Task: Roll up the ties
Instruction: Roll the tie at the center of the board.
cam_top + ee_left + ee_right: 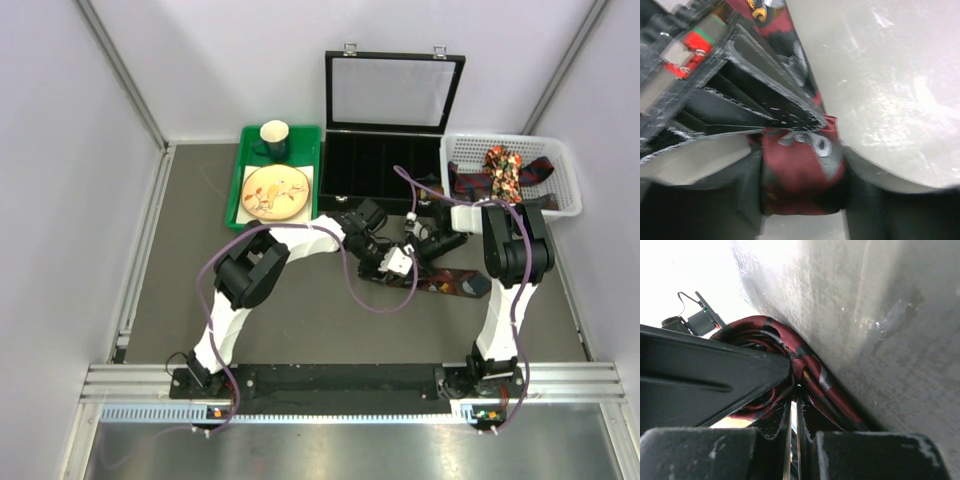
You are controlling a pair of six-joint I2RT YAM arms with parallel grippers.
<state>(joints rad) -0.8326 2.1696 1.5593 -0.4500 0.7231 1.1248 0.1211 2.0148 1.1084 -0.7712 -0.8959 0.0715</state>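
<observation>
The maroon tie (455,284) lies on the table (250,320), one end rolled: the right gripper (795,407) pinches the fabric at the roll's outer edge while the left gripper (802,200) clasps the roll so it cannot unwind.

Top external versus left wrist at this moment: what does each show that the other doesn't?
Only top external: the green tray with cup and plate, the open black case, the white basket holding more ties, and the flat length of the maroon tie on the table.
Only left wrist: the tie's rolled end filling the gap between the fingers of the left gripper, with the closed tips of the right gripper pinching fabric just above.
Both: the two grippers meeting at the maroon tie.
</observation>
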